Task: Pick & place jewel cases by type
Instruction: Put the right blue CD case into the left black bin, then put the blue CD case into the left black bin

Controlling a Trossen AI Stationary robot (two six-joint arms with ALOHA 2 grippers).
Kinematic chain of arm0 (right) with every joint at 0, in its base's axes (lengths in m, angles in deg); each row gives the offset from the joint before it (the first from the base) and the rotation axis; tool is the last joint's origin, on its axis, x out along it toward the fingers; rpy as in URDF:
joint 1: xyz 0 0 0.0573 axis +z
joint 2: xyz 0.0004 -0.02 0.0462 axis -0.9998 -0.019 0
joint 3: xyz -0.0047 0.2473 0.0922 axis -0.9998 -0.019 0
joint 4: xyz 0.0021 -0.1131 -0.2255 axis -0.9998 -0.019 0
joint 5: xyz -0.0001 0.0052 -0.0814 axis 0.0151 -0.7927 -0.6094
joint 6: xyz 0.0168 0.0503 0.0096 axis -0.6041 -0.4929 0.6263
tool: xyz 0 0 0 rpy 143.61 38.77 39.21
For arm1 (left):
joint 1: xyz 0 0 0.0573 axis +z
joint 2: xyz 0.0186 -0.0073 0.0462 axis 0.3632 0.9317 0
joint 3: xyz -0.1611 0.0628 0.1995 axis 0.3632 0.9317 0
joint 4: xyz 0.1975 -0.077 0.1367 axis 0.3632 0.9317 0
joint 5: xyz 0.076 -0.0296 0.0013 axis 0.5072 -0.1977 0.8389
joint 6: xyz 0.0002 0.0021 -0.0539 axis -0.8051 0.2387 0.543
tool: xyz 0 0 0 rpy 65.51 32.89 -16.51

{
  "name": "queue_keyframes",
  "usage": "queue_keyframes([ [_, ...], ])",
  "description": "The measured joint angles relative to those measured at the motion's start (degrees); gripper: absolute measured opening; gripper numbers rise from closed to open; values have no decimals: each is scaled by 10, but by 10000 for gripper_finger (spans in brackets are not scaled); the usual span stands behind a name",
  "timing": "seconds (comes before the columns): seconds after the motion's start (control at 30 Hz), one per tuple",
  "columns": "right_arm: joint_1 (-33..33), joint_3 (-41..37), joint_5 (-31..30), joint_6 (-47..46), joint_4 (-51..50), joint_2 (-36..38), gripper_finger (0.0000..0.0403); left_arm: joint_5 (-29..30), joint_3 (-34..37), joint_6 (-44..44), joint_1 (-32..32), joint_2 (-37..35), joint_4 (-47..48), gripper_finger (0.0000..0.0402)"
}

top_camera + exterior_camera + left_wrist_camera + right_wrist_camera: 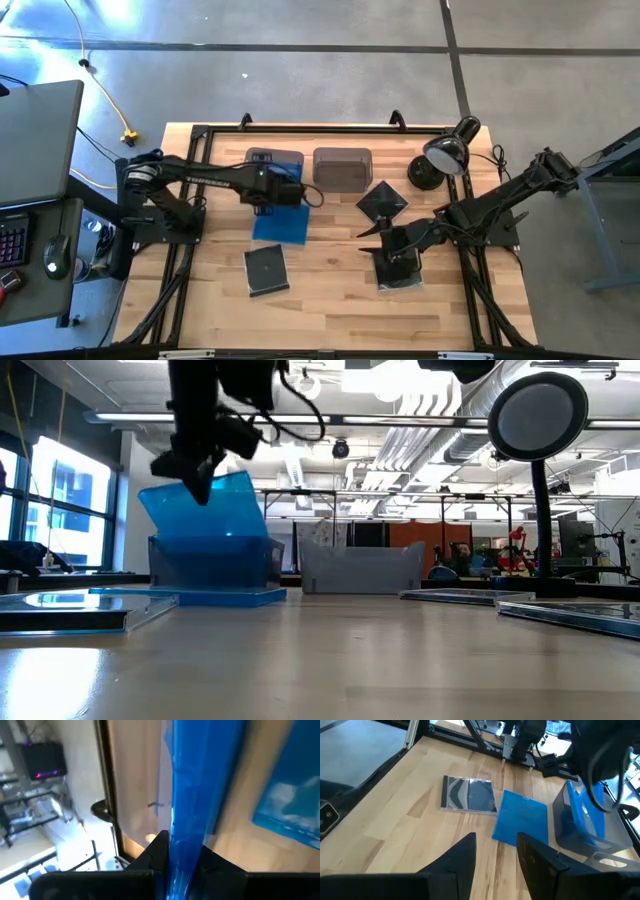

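Note:
My left gripper (198, 478) is over the left grey bin (263, 160), shut on a bright blue jewel case (218, 505). More blue shows inside that bin (585, 817). Another blue case (280, 226) lies flat on the table in front of the bin. One black case (267, 269) lies nearer the near edge, a second (382, 200) lies by the right bin (342, 167), and a third (402, 270) lies below my right arm. My right gripper (497, 852) is open above the table and touches nothing. My left gripper pinches the blue jewel case by its upper edge (186, 845), with one finger (159, 851) on each flat face. The fingers come from above, pointing down. The case is lifted clear and hangs tilted below them, its lower edge (225, 532) about at the left bin's rim.
A black desk lamp (443, 158) stands at the table's far right corner. Dark frame rails (300, 127) run along the table's far edge and sides. Bare wood (330, 300) lies along the near edge between the cases.

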Motion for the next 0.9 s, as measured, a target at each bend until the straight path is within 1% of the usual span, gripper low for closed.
queue_keyframes([
  [0.13,0,0,0,0,-5,0,138,-2,0,-23,18,15,-2,31],
  [0.23,0,0,0,0,-6,0,138,-1,0,-46,23,23,-16,46],
  [0.4,0,0,0,0,-10,0,138,-2,-1,-54,22,32,-32,95],
  [0.5,0,0,0,0,-13,0,138,-34,1,-48,20,37,-29,128],
  [0.67,0,0,0,0,-20,0,138,-84,0,-42,-8,36,-28,163],
  [0.8,0,0,-5,-2,-21,0,138,-83,0,-35,-48,36,1,174],
  [0.9,0,0,-18,-15,-19,-8,138,-83,0,2,-84,36,7,174],
])
